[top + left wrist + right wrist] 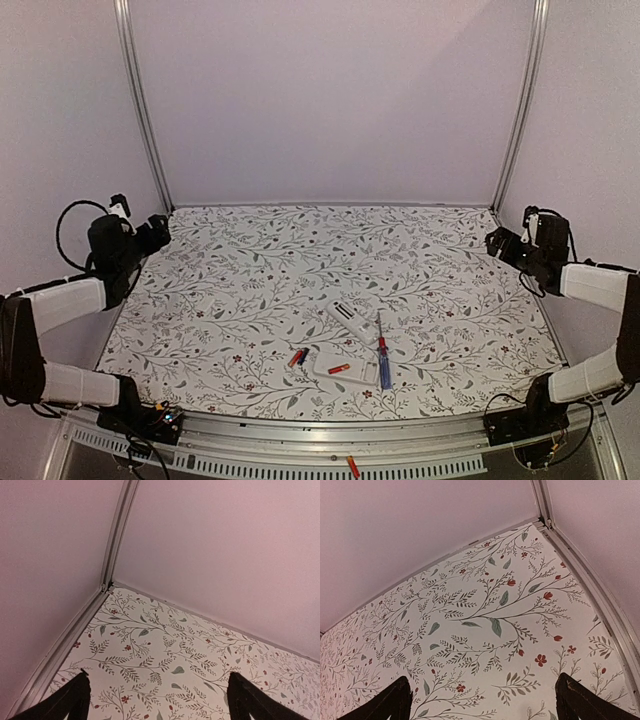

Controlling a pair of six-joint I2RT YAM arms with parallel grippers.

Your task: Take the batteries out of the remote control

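The slim white remote control (349,318) lies slanted, recess up. Small red batteries (297,357) lie loose just near-left of it, and one battery (339,369) rests on a white plate (325,362).

A floral cloth (250,270) covers the table, printed with grey sprigs, green leaves and small red flowers on white. Plain pale lilac walls (330,90) close it in at the back and on both sides. A slim metal post (140,100) stands in each back corner, leaning outward at the top. Along the near edge runs a slotted metal rail (330,440). Toward the front, right of centre, a flat white plate (360,374) lies on the cloth. Just to its right lies a screwdriver (382,355), its red-and-blue handle nearest the rail and its shaft pointing away. It seems to touch the plate's edge.
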